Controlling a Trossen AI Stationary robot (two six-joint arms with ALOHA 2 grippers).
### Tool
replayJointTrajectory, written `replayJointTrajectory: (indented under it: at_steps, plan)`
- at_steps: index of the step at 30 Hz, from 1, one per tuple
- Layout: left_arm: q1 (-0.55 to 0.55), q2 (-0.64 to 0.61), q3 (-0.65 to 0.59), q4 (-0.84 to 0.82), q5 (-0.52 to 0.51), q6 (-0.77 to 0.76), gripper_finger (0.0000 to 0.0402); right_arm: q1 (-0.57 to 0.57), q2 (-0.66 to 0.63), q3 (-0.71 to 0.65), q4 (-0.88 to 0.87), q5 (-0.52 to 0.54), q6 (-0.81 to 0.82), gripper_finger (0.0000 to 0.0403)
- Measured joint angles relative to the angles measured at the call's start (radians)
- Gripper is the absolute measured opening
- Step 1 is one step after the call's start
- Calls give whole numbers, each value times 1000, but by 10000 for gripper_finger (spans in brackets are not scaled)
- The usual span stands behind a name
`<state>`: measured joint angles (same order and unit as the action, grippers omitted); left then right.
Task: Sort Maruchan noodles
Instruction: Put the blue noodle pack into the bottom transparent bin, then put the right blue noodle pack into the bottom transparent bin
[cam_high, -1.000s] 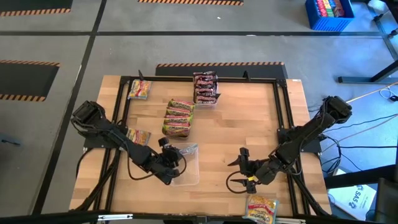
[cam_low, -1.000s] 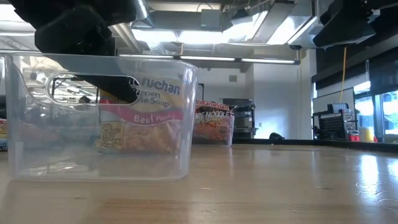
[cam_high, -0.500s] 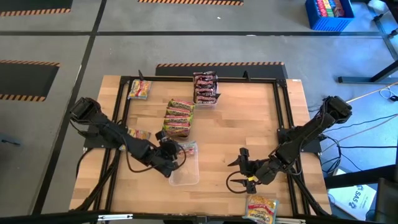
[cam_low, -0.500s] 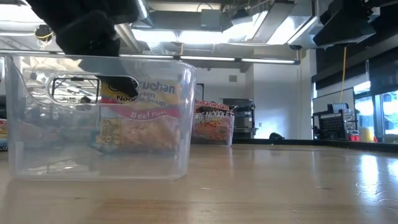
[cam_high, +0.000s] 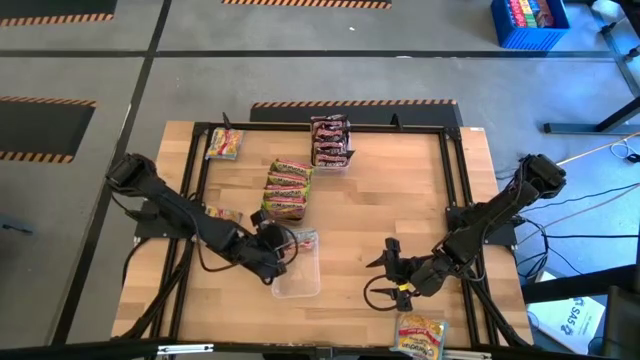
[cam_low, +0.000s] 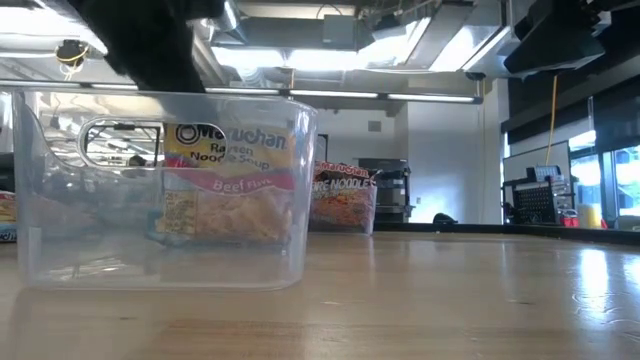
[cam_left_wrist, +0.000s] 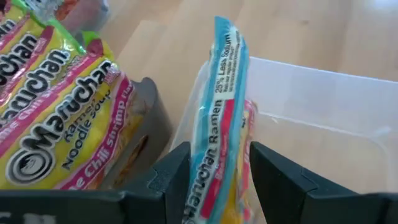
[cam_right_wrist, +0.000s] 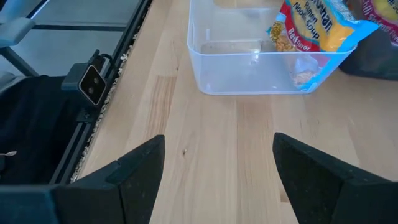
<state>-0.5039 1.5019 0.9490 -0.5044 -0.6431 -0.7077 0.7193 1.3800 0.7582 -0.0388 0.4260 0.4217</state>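
Item: wooden table (cam_high: 380, 200) bearing three lots of Maruchan noodles and one clear plastic tray (cam_high: 298, 275). Lot one, dark brown-red packets (cam_high: 329, 141), stacked at the far edge, near its middle. Lot two, green-and-orange packets (cam_high: 287, 188), stacked just nearer than lot one and slightly toward the left edge. Lot three, yellow-pink packets: one (cam_high: 224, 144) near the far left corner, one (cam_high: 221, 215) by the left edge beside the left arm, one (cam_high: 420, 335) at the near edge toward the right corner, and one beef-flavour packet (cam_low: 232, 185) standing on edge inside the clear plastic tray, against the tray's far end. The tray sits near the near edge, left of centre. Left gripper (cam_left_wrist: 214, 177): positioned at the far end of the tray; the left wrist view shows the upright packet between its two dark fingers (cam_left_wrist: 168, 180), jaws standing close on either side of it, whether pressing on it or just clear cannot be told. Right gripper (cam_high: 388, 262): held well above bare wood right of the tray, well apart from it, jaws wide apart and holding nothing.
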Motion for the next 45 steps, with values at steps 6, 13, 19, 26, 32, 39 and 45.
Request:
replayJointTrajectory:
  at_steps: [6, 13, 19, 26, 32, 39, 45]
  plan:
    - [-6, -86, 6, -66, 71, -31, 158, 0, 0, 0, 2, -8, 0, 280]
    - [-46, -211, 6, -392, 215, -308, 155, 0, 0, 0, 6, -11, 3, 280]
    - [-92, -240, 6, -648, 108, -585, 154, 0, 0, 0, 7, 14, -6, 280]
    - [-99, -202, 6, -634, 78, -577, 154, -9, 0, 0, 14, 10, 20, 280]
    - [-145, -160, 6, -584, 84, -515, 154, -8, 0, 0, 13, 10, 11, 280]
    - [-190, -147, 6, -579, 84, -513, 154, -7, 0, 0, 15, 11, -5, 280]
    - [-245, -147, 6, -539, 73, -514, 154, -6, 0, 0, 15, -16, 0, 280]
